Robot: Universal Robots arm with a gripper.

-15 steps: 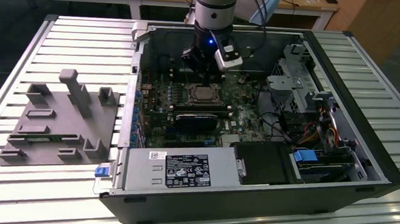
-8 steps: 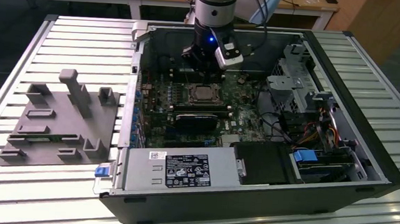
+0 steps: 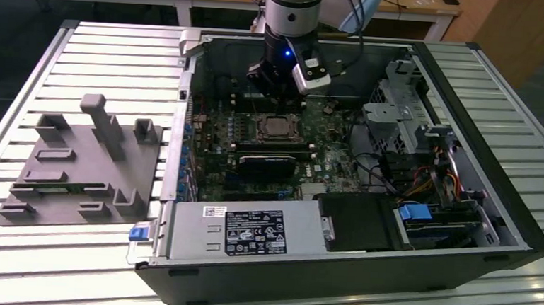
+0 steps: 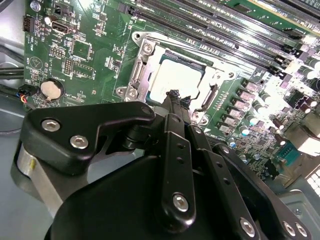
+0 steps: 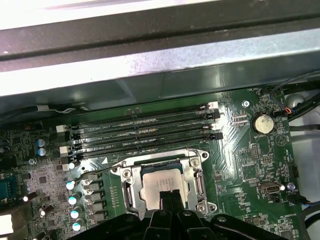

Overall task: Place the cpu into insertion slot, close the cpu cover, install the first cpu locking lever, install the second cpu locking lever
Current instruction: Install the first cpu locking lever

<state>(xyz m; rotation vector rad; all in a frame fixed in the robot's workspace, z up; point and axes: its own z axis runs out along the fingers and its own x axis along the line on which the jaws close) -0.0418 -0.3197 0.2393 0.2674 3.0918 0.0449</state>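
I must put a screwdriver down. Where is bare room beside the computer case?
Bare slatted table in front of the grey fixture, and at the exterior view's right of the case. Inside, around the gripper and cpu, it is crowded.

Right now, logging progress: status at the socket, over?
Gripper jaws shut, tips over cpu. Cpu seated in insertion slot, cpu cover down around it. Nothing obstructing.

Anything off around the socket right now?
Nothing clearly wrong. The cpu lies flat and square in the window of the cpu cover, which looks lowered. The pincer sits at the cpu's edge. A thin lever wire juts out beside the cover; latched or not, cannot tell.
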